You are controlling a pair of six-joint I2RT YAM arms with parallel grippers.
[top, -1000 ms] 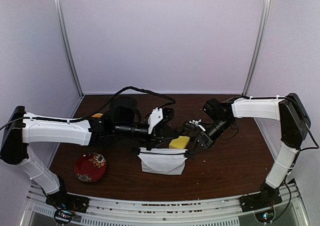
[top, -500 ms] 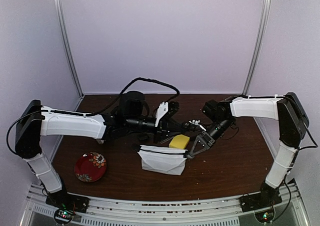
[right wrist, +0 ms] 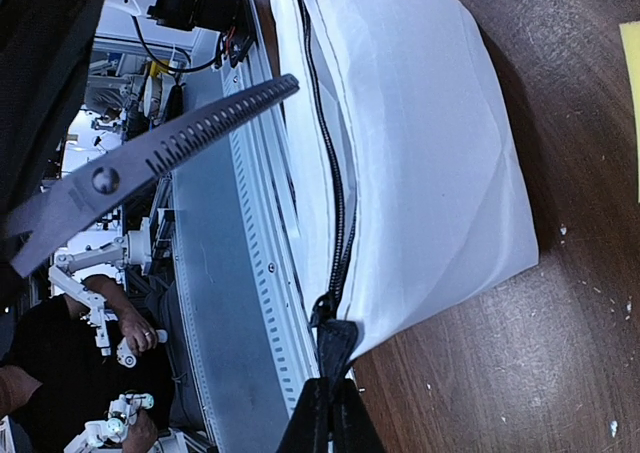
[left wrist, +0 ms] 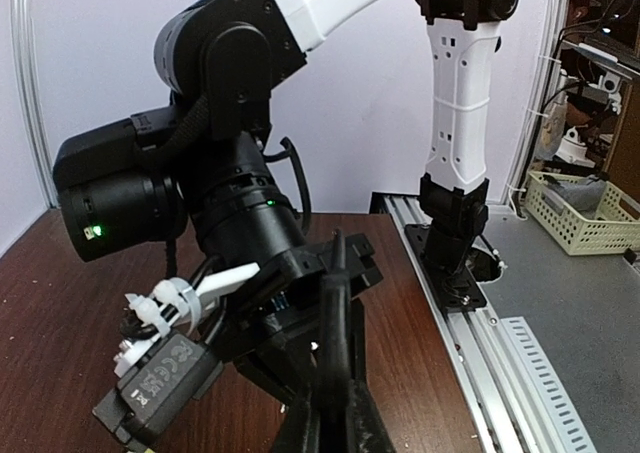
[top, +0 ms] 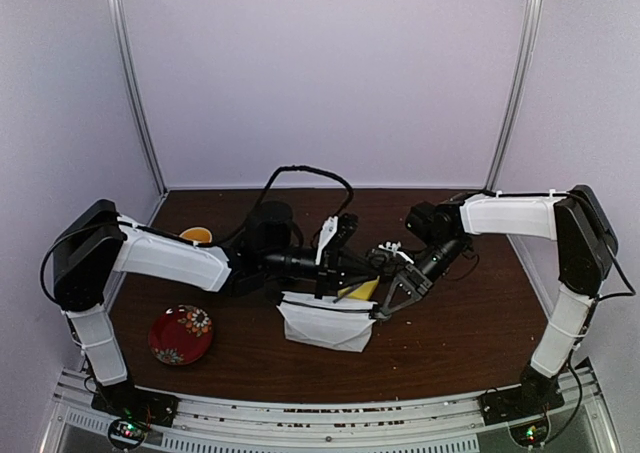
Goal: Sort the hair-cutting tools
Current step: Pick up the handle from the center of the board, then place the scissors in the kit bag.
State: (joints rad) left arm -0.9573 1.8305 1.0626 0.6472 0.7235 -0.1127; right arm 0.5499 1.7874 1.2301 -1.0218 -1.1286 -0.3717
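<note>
**Toothed scissors poised at the pouch mouth**

The left gripper (left wrist: 335, 418) is clamped nearly shut, apparently on the handle of the black-handled scissors with a silver toothed blade (right wrist: 170, 148). The scissors hang in the air just beside the black zipper line of the white fabric pouch (right wrist: 420, 173), not touching it, at the middle of the brown wooden surface (right wrist: 560, 353). The right gripper (right wrist: 330, 413) is pinched fully shut on the zipper's end tab (right wrist: 335, 338) at the pouch's right corner. Pull that tab taut rightward to stretch the mouth (how wide it gapes I cannot tell). Aim the blade along the zipper, enter tip first, and release once the handles are inside, away from the yellow sponge block (top: 362, 290) on the far side.
</note>
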